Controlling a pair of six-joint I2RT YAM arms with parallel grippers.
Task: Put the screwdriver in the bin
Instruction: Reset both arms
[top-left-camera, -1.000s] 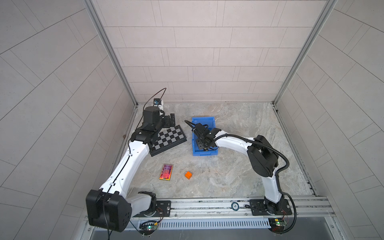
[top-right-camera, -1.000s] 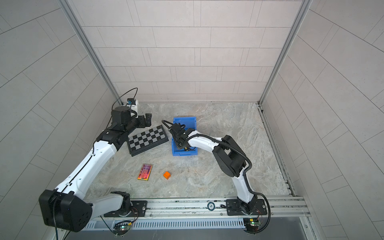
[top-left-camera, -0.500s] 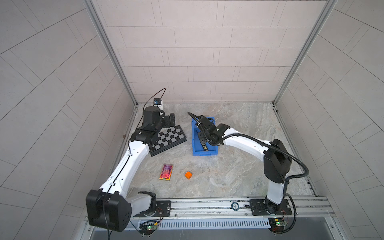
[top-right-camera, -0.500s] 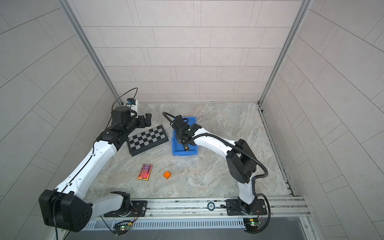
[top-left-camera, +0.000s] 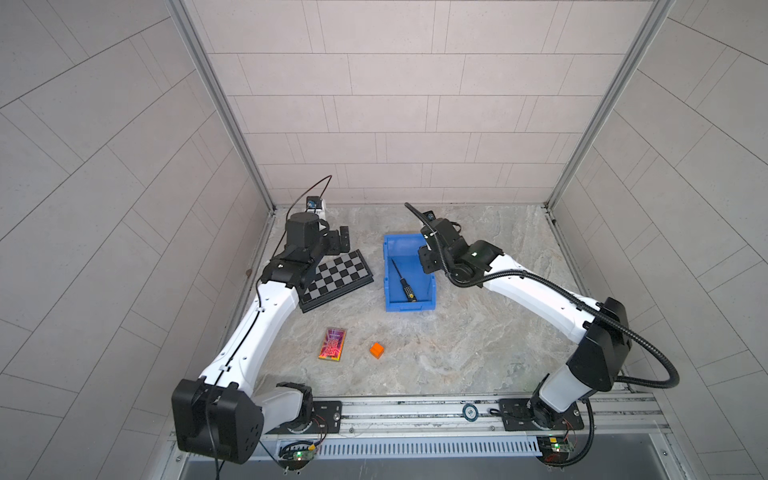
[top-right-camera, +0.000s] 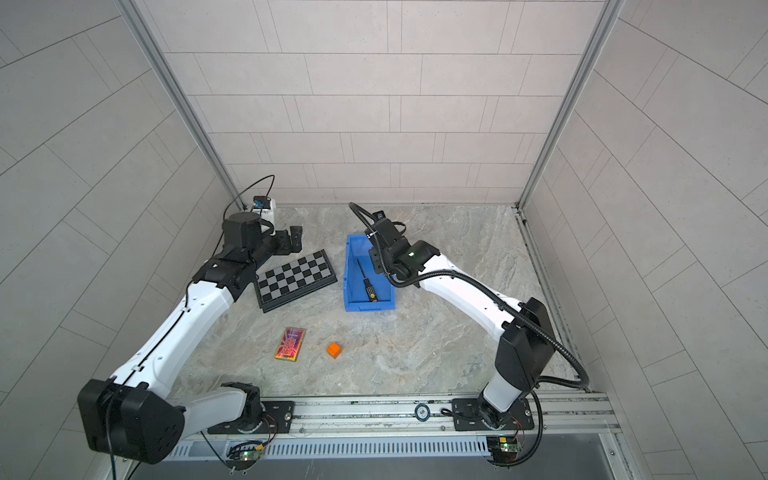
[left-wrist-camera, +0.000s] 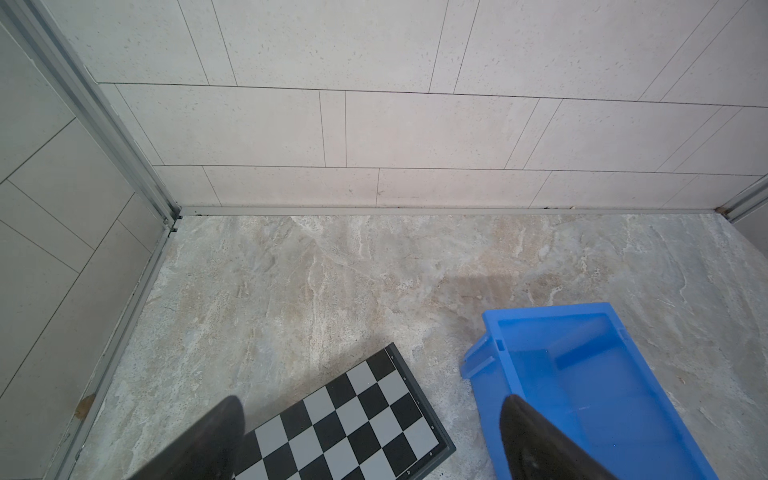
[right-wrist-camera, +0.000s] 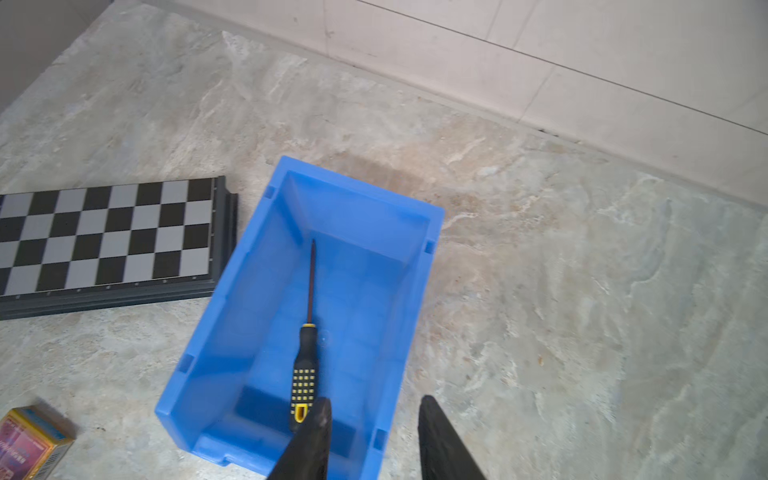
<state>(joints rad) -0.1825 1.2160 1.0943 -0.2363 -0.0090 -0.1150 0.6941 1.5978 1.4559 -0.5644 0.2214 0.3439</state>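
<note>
Counted up, there was one screwdriver (top-left-camera: 407, 289), one blue bin (top-left-camera: 409, 308), one chessboard (top-left-camera: 336, 279), one orange cube (top-left-camera: 377, 350) and one small colourful box (top-left-camera: 332, 343). That made five loose things, each kind a single piece. The robot arms numbered two, the left arm (top-left-camera: 266, 316) and the right arm (top-left-camera: 536, 299). The grippers also numbered two, the left gripper (left-wrist-camera: 370, 401) and the right gripper (right-wrist-camera: 375, 400). Both top views gave the same counts.
</note>
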